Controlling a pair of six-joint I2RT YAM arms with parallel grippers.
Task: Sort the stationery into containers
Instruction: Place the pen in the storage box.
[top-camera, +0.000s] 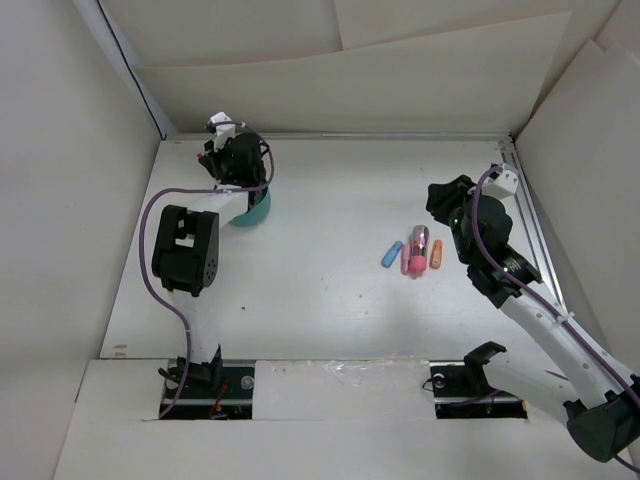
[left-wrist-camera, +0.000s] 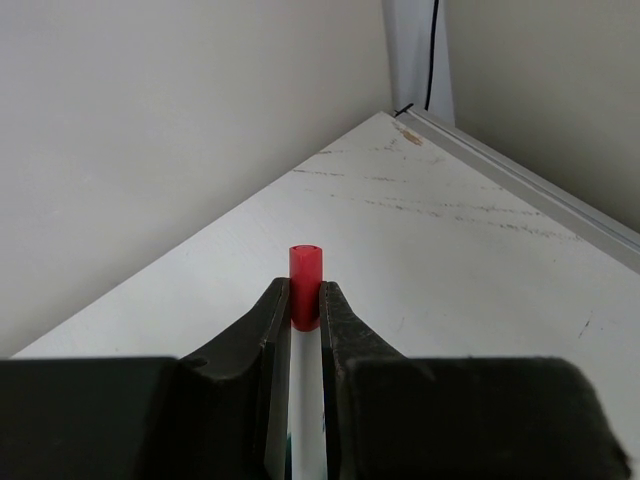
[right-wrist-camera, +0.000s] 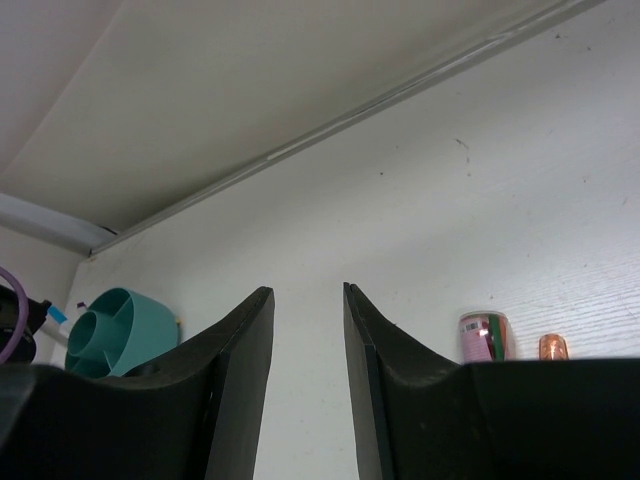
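The white table (top-camera: 330, 330) is flat and a bit scuffed near the arm bases. Farther out on the right, four short fat marker bits lie close together in a row: a blue piece (top-camera: 391, 254), a thin pink piece (top-camera: 405, 260), a bigger magenta piece (top-camera: 419, 245) and an orange piece (top-camera: 436, 255). The right gripper (right-wrist-camera: 307, 292) hangs near them, a little to their right. Its two black fingers (right-wrist-camera: 235, 380) are spread apart and nothing is between them. In its own camera, one finger hides most of the magenta piece and the orange piece, so only their round ends poke out.

Farther back on the left sits the round teal cup (right-wrist-camera: 115, 330). It is smooth plastic with curved walls inside. From above, the left arm (top-camera: 185, 250) covers most of it. The left gripper (left-wrist-camera: 305, 300) is right by the cup, squeezed tight on a thin white pen with a red cap (left-wrist-camera: 306, 280). The cap sticks out past the fingertips (left-wrist-camera: 270, 320). Plain cream walls (top-camera: 400, 70) stand behind.
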